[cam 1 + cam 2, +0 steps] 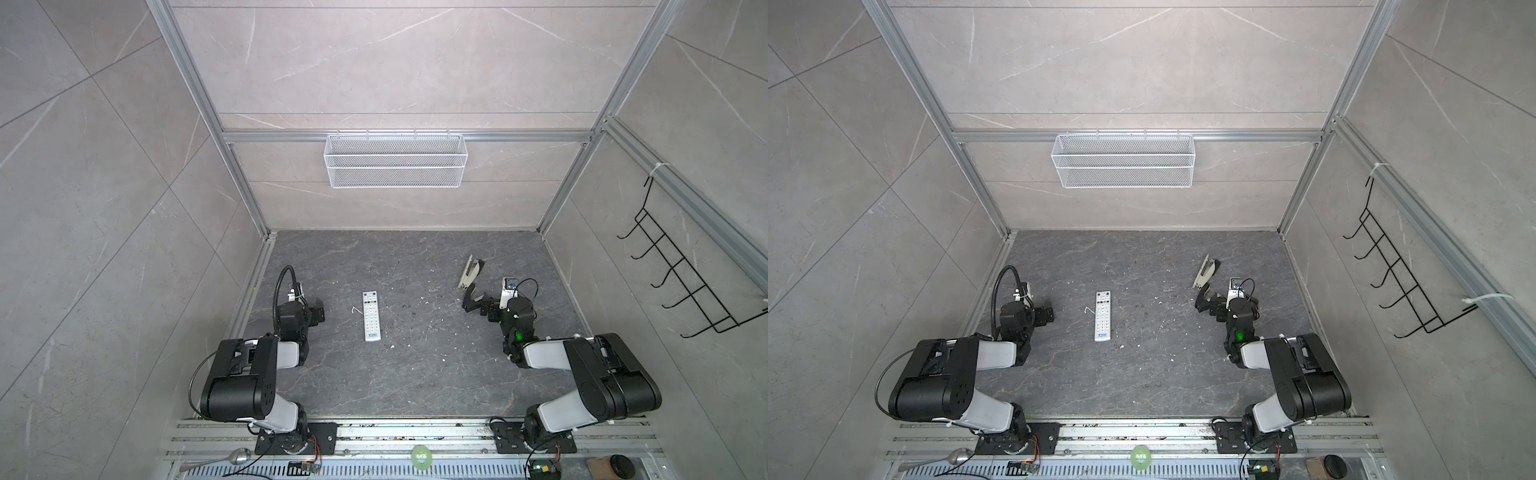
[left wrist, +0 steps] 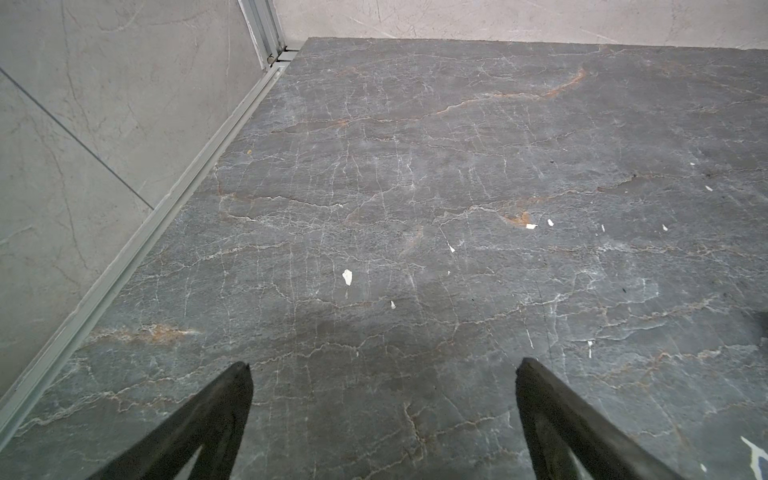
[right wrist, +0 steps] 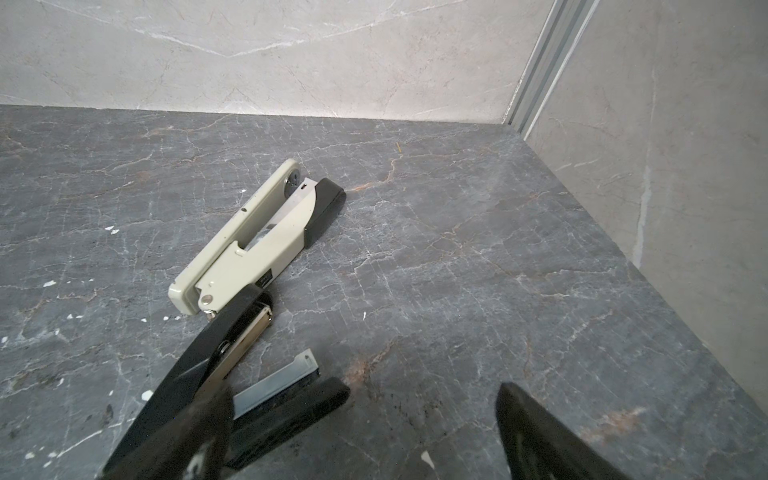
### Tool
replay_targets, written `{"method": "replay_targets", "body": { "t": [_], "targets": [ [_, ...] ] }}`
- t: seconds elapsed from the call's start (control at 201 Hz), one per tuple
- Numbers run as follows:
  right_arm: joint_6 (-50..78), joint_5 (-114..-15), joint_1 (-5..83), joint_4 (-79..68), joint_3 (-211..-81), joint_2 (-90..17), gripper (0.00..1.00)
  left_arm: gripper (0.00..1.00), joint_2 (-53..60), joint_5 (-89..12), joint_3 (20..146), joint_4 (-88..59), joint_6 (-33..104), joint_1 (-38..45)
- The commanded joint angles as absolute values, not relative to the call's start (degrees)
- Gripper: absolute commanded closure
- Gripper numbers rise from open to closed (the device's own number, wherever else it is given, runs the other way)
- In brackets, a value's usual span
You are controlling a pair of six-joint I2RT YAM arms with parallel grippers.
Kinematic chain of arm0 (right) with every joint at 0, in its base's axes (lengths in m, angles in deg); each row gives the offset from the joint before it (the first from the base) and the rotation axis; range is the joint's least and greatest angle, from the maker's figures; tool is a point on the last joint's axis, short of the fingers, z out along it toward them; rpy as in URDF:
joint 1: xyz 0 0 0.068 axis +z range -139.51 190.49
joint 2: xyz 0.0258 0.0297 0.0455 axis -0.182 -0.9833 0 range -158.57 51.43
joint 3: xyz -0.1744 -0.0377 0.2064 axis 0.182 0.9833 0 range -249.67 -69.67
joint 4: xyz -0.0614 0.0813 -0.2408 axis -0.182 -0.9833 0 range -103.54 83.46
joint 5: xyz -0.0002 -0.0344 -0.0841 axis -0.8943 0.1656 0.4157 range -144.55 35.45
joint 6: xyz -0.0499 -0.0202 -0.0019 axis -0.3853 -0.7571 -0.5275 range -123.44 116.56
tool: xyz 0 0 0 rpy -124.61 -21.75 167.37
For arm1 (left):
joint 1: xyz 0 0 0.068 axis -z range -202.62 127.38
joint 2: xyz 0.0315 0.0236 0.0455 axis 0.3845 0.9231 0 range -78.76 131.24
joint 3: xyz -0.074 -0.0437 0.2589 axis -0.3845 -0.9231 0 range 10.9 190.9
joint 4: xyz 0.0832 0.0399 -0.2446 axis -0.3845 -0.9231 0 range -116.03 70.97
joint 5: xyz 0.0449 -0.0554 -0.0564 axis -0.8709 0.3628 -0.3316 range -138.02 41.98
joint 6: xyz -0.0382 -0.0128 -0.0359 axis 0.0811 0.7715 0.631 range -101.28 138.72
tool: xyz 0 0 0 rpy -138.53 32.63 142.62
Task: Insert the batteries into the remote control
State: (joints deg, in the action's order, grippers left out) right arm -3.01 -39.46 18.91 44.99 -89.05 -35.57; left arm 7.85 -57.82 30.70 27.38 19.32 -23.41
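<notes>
Clear room on every side of remote [image 1: 371,316]. Bare table [image 2: 415,166] ahead of left gripper [image 2: 382,365]. Splayed stapler [image 3: 249,245] just ahead of right gripper [image 3: 424,390], barring that path.

The remote's [image 1: 371,316] button labels are too small for me to read. My left claw [image 2: 382,370] shows fingertips only, the rest cropped. The stapler's [image 3: 249,232] black arm blurs beside my right claw [image 3: 422,390]; whether they touch, I can't tell. A white-and-blue scrap [image 2: 758,457] is cut off and unidentifiable.
</notes>
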Motion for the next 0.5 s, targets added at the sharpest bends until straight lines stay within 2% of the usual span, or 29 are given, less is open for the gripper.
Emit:
{"method": "replay_targets", "body": {
  "t": [0.0,0.065,0.174,0.294,0.378,0.493],
  "targets": [
    [-2.64,-40.71,18.80,52.79,-84.86,-34.84,0.00,0.00,7.28,-56.98,31.27,30.18,19.42,-23.84],
    [-2.73,-40.71,18.79,54.45,-84.59,-35.20,0.00,0.00,7.28,-56.95,31.29,30.24,19.36,-23.83],
    [-2.09,-40.23,18.66,44.44,-89.86,-35.51,0.00,0.00,7.28,-56.91,31.30,30.11,19.36,-23.83],
    [-2.81,-40.62,18.73,50.47,-86.44,-34.97,0.00,0.00,7.28,-56.94,31.29,30.20,19.43,-23.82],
    [-2.21,-39.28,18.68,45.25,-89.70,-35.79,0.01,0.00,7.28,-56.92,31.28,30.17,19.36,-23.82],
    [-2.18,-39.35,18.72,45.68,-89.39,-35.65,0.00,0.00,7.28,-56.90,31.30,30.11,19.38,-23.84]
  ]
}}
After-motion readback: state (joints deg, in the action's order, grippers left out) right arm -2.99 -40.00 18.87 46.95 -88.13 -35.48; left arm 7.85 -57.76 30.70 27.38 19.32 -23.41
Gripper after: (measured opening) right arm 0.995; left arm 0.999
